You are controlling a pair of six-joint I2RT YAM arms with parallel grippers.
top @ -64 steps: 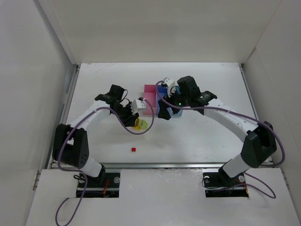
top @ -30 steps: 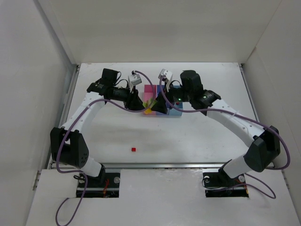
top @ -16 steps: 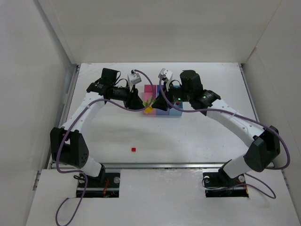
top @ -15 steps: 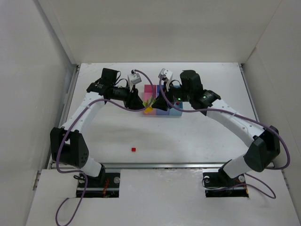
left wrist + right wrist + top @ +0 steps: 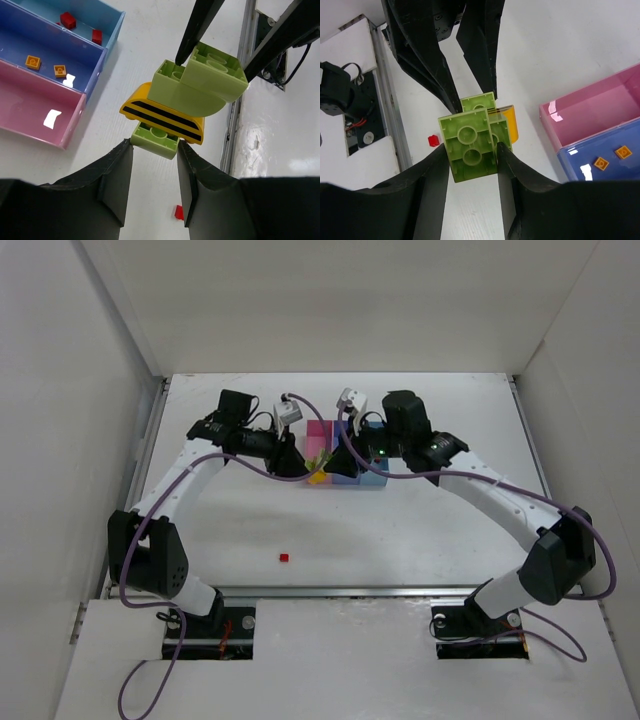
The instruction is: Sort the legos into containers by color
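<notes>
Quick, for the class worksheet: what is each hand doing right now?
Left hand: closed on the small green brick of the lego clump.
Right hand: closed on the same clump's large green brick.

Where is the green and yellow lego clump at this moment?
The lego clump is held between the left gripper and the right gripper, each clamped on one green end. In the top view it is by the near end of the pink bin.

Clump [image 5: 200, 85] beside tray [image 5: 25, 102], small bricks [image 5: 60, 71] inside it, lone brick [image 5: 284, 557] well in front
</notes>
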